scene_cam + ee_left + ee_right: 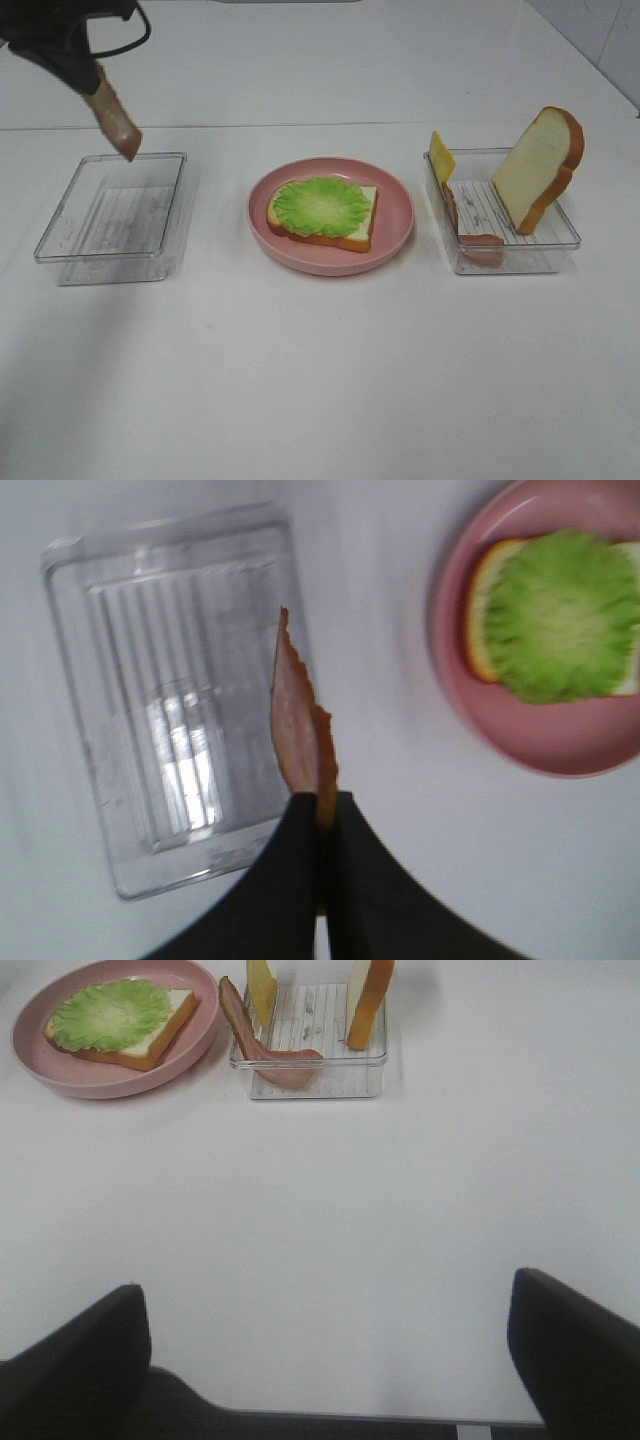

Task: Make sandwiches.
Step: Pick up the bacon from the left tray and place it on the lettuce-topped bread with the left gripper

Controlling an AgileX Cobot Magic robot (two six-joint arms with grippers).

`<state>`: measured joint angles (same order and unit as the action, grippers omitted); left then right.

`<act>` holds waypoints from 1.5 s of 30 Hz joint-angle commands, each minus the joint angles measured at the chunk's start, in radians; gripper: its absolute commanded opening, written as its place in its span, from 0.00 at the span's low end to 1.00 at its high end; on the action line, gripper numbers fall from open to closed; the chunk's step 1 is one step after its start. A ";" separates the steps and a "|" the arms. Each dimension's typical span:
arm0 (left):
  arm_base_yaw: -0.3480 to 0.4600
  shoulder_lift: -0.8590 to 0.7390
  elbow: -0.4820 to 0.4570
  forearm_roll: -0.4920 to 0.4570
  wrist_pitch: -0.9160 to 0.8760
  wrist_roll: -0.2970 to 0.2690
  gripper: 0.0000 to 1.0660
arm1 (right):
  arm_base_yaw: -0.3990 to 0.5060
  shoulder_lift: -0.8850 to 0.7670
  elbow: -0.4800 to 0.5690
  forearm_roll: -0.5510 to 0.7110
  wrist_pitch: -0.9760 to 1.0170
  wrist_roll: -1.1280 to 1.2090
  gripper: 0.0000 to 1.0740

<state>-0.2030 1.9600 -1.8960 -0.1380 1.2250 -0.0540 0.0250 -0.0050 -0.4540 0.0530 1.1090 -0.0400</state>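
One edge pinch: left gripper [322, 808] clamped the ham slice [295, 720] well apart from the pink plate [330, 266], right gripper [325, 1355] gaped; slice could slip or miss the lettuce [322, 205].

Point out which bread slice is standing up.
The bare slice propped in the right tray; the other slice lies flat on the plate under lettuce.

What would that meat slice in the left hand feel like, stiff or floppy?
Probably fairly stiff: the meat slice sticks out slantwise from the left hand without drooping. Likely light, since it looks thin edge-on and a pinch at one end holds it.
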 commanded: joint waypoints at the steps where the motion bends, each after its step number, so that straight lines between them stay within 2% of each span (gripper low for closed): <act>1: -0.045 0.001 -0.060 -0.059 0.050 0.000 0.00 | -0.001 -0.021 0.002 0.001 -0.005 -0.005 0.88; 8: -0.094 0.086 -0.150 -0.159 0.045 0.008 0.00 | -0.001 -0.021 0.002 0.001 -0.005 -0.005 0.88; 14: -0.173 0.250 -0.290 -0.269 0.057 0.054 0.00 | -0.001 -0.021 0.002 0.001 -0.005 -0.005 0.88; 19: -0.218 0.332 -0.357 -0.289 0.067 0.054 0.00 | -0.001 -0.021 0.002 0.001 -0.005 -0.005 0.88; 21: -0.251 0.405 -0.434 -0.320 0.068 0.048 0.00 | -0.001 -0.021 0.002 0.001 -0.005 -0.005 0.88; 24: -0.258 0.425 -0.455 -0.338 0.068 0.048 0.00 | -0.001 -0.021 0.002 0.001 -0.005 -0.005 0.88; 26: -0.266 0.492 -0.519 -0.405 0.075 0.046 0.00 | -0.001 -0.021 0.002 0.001 -0.005 -0.005 0.88; 29: -0.269 0.506 -0.531 -0.418 0.074 0.046 0.00 | -0.001 -0.021 0.002 0.001 -0.005 -0.005 0.88; 34: -0.279 0.565 -0.555 -0.501 0.070 0.054 0.00 | -0.001 -0.021 0.002 0.001 -0.005 -0.005 0.88; 45: -0.272 0.589 -0.555 -0.488 0.074 0.054 0.00 | -0.001 -0.021 0.002 0.001 -0.005 -0.005 0.88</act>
<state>-0.4740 2.5430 -2.4460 -0.6180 1.2230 0.0000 0.0250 -0.0050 -0.4540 0.0530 1.1090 -0.0400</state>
